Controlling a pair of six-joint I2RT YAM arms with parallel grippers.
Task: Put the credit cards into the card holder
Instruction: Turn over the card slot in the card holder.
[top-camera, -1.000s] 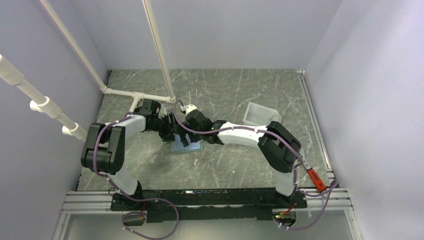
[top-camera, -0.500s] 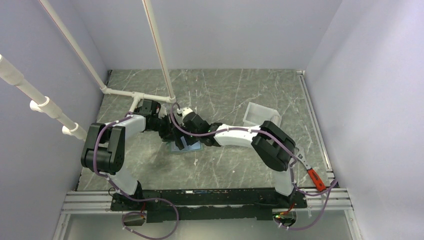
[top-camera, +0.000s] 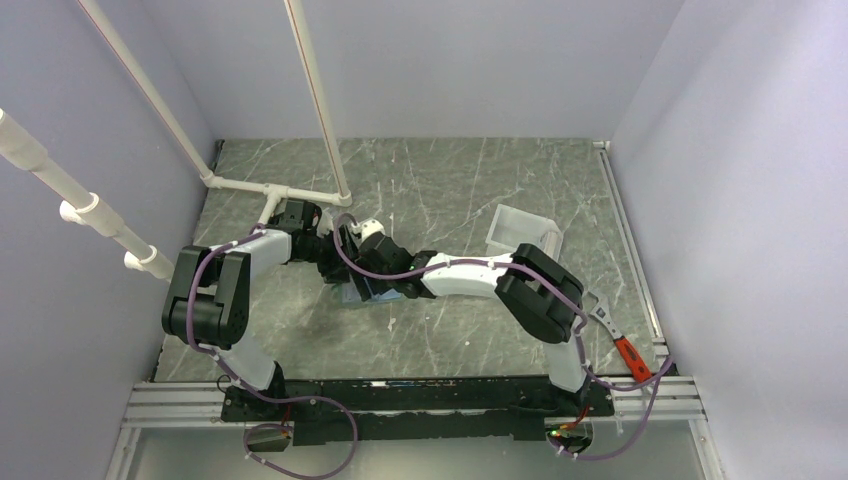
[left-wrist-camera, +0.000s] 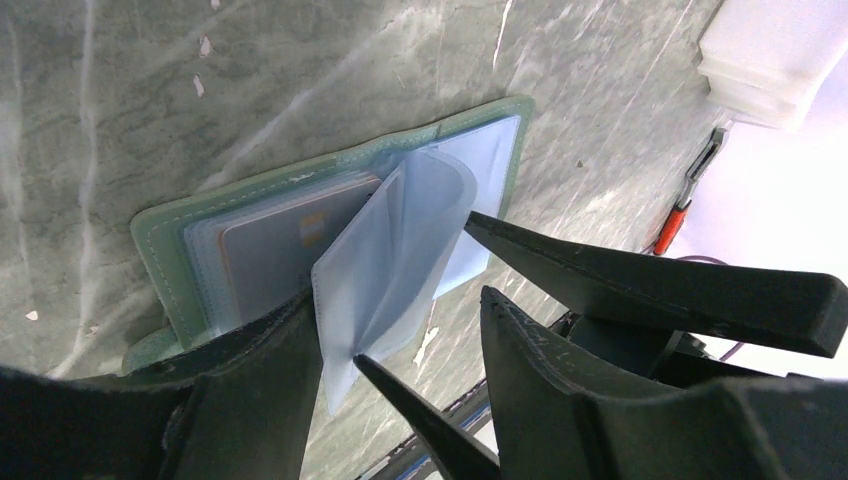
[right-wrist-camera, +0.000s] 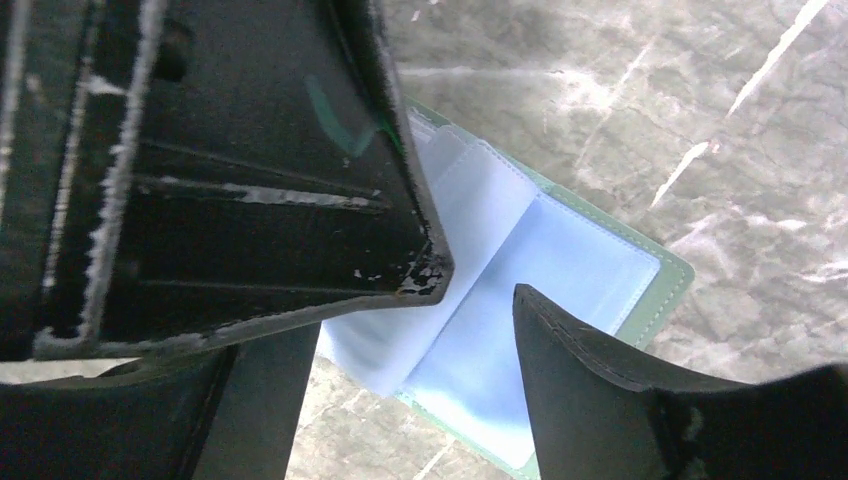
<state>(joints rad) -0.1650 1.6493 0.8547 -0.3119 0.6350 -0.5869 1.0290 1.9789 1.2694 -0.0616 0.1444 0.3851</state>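
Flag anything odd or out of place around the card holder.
One pale blue sleeve of the open card holder stands up, bowed, instead of lying flat. An orange-handled tool lies near the right edge of the table. Nothing looks spilled or damaged.

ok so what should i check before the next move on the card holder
1. card holder lying open on the table: ok
2. clear sleeve page standing up between the left claw fingers: ok
3. right claw jaws apart over the blue inside: ok
4. a card in either claw, ready to insert: not ok, none shows
5. pale card already tucked into the holder: ok
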